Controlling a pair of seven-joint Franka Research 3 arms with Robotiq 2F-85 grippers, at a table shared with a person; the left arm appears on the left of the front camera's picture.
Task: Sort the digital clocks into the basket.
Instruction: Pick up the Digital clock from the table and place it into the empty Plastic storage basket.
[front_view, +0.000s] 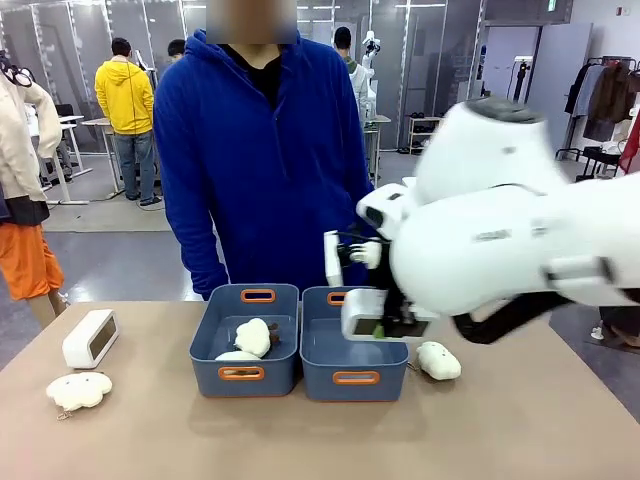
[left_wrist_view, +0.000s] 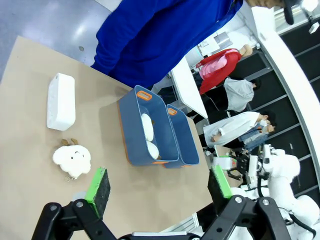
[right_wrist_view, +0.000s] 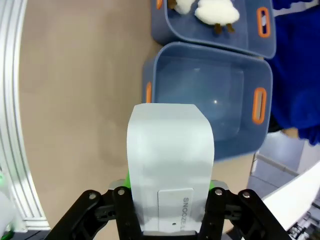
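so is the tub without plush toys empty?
Empty: the basket shows bare blue floor; the clock is in the right jaws, outside it.

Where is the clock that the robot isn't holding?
Front view: the free clock stands at the table's left, just behind a plush cloud, left of both tubs.

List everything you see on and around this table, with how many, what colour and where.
digital clocks: two, white; one on the table at the robot's left, one held over the empty basket.
baskets: two, slate-blue with orange handle slots, side by side mid-table; the left one holds plush toys, the right one is empty.
plush toys: four, cream; two in the left basket, one beside the table clock, one right of the baskets.
person: one, blue hoodie, far side.
left gripper: open, above the table.
right gripper: shut on a digital clock.
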